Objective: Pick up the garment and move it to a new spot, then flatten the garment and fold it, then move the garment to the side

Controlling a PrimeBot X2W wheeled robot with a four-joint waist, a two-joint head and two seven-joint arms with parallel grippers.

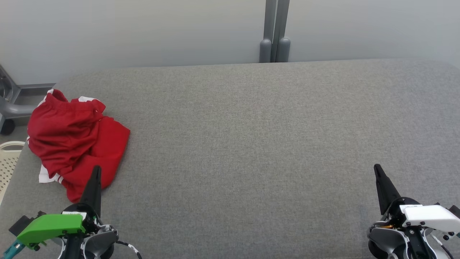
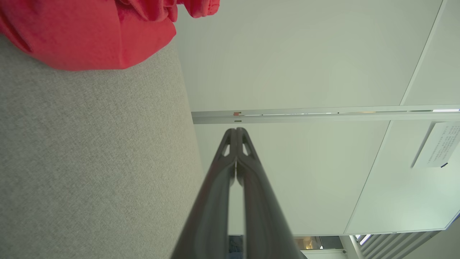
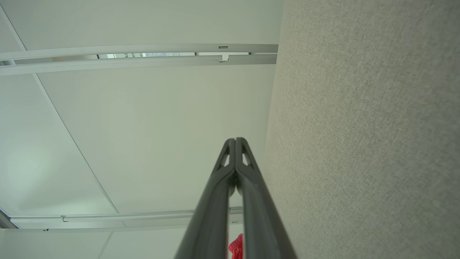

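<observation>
At the left end of the grey fabric-covered desk (image 1: 251, 144) lies a crumpled red garment with white trim (image 1: 75, 140); the left gripper (image 1: 96, 169) and right gripper (image 1: 376, 167) are closed, empty (white wall notice (image 2: 440, 144) unreadable).

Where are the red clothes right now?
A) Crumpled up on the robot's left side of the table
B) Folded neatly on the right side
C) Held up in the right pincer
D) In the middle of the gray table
A: the red garment lies in a crumpled heap at the left end of the gray table, near the shut left pincer, which holds nothing.
</observation>
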